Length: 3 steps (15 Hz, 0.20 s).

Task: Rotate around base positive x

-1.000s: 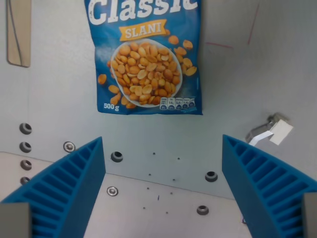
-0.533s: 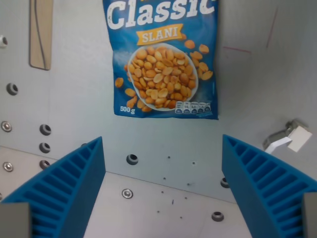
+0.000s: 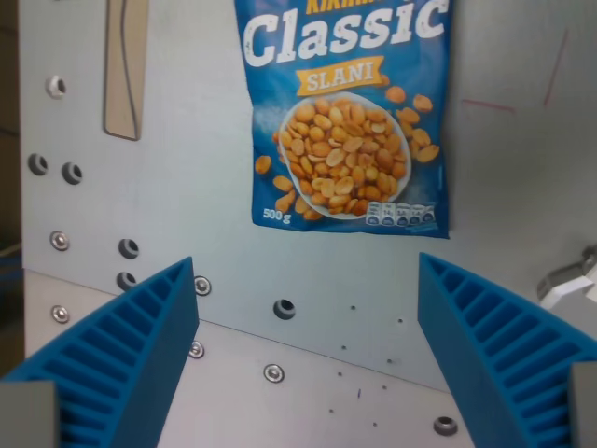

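A blue peanut bag marked "Classic SLANI 500 g" lies flat on the grey metal table, in the upper middle of the wrist view. My gripper is open, with nothing between its two blue ribbed fingers, which stand wide apart at the bottom left and bottom right. The bag lies beyond the fingertips, apart from them, a little toward the wrist view's right of the gap's centre.
A pale wooden strip lies at the upper left. A small white and metal clip sits at the right edge. Bolt holes and screws dot the plate. A seam crosses the table below the bag.
The whole scene has shifted toward the wrist view's right and slightly down, so the camera has moved. More of the bag's lettering and the left row of holes now show. The fingers stay equally apart.
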Motion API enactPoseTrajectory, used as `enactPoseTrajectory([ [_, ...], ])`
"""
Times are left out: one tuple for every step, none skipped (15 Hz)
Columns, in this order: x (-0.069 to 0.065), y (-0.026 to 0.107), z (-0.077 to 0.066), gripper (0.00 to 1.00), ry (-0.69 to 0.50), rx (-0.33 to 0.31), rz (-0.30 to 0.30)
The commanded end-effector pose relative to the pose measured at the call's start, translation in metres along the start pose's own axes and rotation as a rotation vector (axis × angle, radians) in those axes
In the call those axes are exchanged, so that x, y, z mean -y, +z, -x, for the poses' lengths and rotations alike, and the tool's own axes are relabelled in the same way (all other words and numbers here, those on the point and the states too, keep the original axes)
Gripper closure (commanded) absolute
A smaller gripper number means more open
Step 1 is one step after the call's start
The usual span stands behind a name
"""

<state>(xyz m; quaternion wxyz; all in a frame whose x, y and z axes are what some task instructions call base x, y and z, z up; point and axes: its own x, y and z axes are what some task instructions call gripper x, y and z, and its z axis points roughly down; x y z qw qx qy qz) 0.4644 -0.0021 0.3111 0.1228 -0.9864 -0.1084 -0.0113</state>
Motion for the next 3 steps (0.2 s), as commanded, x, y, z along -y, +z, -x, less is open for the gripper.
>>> enactPoseTrajectory([
  [-0.0046, -0.0039, 0.0015, 0.0, -0.024, -0.042, -0.241],
  [-0.0046, -0.0039, 0.0015, 0.0, -0.024, -0.045, -0.254],
  [-0.0046, -0.0039, 0.0015, 0.0, -0.024, -0.048, -0.267],
])
